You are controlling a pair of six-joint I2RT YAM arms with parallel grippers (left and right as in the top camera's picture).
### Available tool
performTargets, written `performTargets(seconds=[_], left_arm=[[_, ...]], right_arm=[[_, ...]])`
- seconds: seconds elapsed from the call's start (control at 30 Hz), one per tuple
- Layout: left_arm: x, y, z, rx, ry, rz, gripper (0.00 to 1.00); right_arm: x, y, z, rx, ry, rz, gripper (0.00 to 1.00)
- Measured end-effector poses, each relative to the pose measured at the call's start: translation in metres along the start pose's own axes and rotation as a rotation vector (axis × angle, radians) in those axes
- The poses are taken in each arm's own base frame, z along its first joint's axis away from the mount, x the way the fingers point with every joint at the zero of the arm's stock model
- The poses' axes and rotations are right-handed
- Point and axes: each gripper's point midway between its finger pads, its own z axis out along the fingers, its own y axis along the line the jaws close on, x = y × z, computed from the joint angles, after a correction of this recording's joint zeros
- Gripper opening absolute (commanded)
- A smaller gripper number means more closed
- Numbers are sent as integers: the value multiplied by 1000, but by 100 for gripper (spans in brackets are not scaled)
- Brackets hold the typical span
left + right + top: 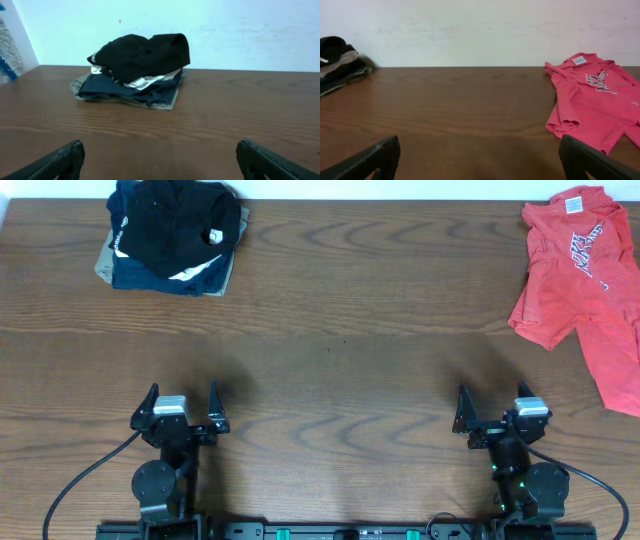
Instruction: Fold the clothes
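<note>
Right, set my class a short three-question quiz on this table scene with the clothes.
1. True or false: the left end effector is holding the red T-shirt.
2. Where does the clothes pile lie in the overhead view? A) far right corner B) far left corner C) centre
3. What colour is the top garment of that pile?

Key
1. False: it is open and empty, as is the right end effector.
2. B
3. Black
</note>
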Motion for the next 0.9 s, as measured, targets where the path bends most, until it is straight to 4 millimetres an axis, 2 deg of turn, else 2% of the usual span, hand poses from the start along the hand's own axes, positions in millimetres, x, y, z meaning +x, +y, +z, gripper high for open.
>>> performTargets(seconds=[0.9], left_arm=[[3, 5, 0, -28, 16, -1, 98]], right_arm=[[0, 0, 0, 0, 0, 0, 99]])
